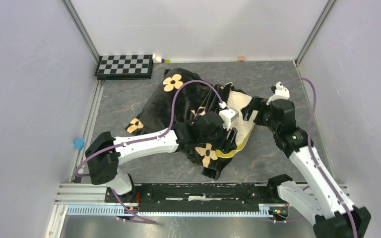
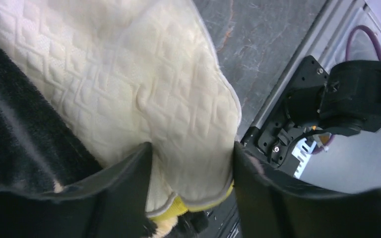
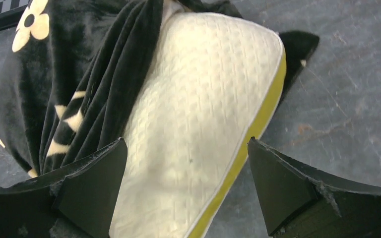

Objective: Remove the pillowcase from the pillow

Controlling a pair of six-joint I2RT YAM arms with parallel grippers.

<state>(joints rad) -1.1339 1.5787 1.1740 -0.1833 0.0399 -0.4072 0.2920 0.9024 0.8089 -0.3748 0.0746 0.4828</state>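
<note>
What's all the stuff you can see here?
pillowcase: one, black with tan flowers, mid-table, partly covering pillow
pillow: one, cream with yellow trim, poking out right side
checkerboard: one, black-and-white, far left corner
small block: one, tan, by far wall
small thing: one, blue, table's left edge
table: one, grey
left arm, right arm: two, white-and-black, near edge
left tool: one, black, opening around pillow's edge
right tool: one, black, open over pillow

- The pillowcase [image 3: 104, 59] was soft black plush cloth, its nap faintly shiny along the folds.
- The pillow [image 3: 203, 109] was matt cream quilted cloth, with a smoother yellow edge trim.
- The table [image 1: 129, 99] had a smooth grey top with a stone pattern.
- The right gripper [image 3: 187, 163] had fingers [image 3: 283, 183] of matt black plastic, rough at the edges.
- The rail [image 1: 79, 191] was bare ribbed metal.
</note>
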